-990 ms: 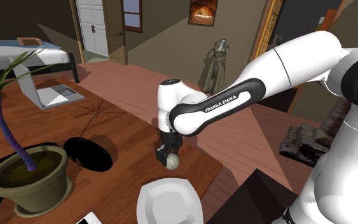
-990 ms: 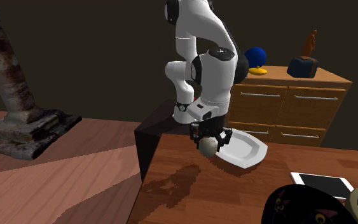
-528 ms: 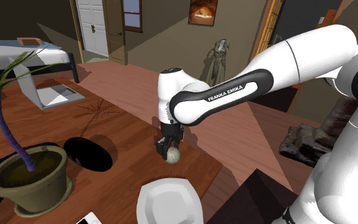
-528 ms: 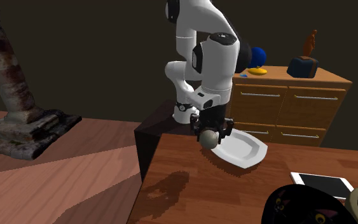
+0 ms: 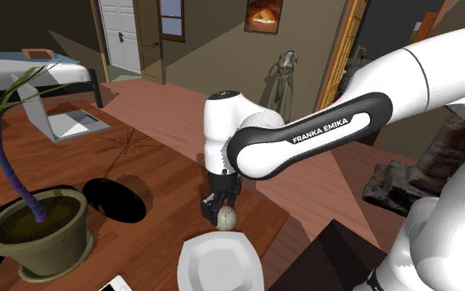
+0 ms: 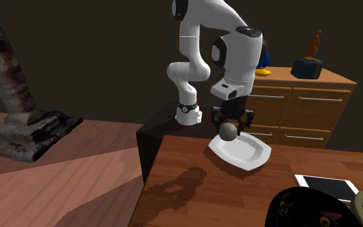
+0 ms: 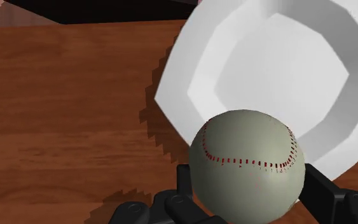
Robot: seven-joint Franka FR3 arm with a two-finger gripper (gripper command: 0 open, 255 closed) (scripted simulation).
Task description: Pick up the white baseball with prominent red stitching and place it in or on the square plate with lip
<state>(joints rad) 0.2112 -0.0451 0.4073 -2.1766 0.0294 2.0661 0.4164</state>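
Over the wooden table (image 5: 164, 169), the black gripper (image 5: 225, 212) points down from the white arm (image 5: 305, 136), its two fingers (image 7: 320, 188) pinching the baseball (image 7: 247, 165) from either side. The ball is off-white with a curved line of red stitching and is held in the air, clear of the tabletop. It hangs right at the rim of the white square plate (image 6: 247, 155). In the wrist view the ball overlaps the plate's near lip, with the plate's recessed middle beyond it. In the shoulder view it sits just above the plate's far edge; in the second exterior view it is over the plate's left side. Cannot tell if the ball touches the lip. The plate lies flat near the table corner by the stand. Also on the table are a potted plant (image 5: 36, 227), a black round disc (image 5: 115, 198), an open laptop (image 5: 57, 116) and a white tablet (image 6: 326, 187), all well apart from the plate. A wooden dresser (image 6: 296, 106) stands behind.
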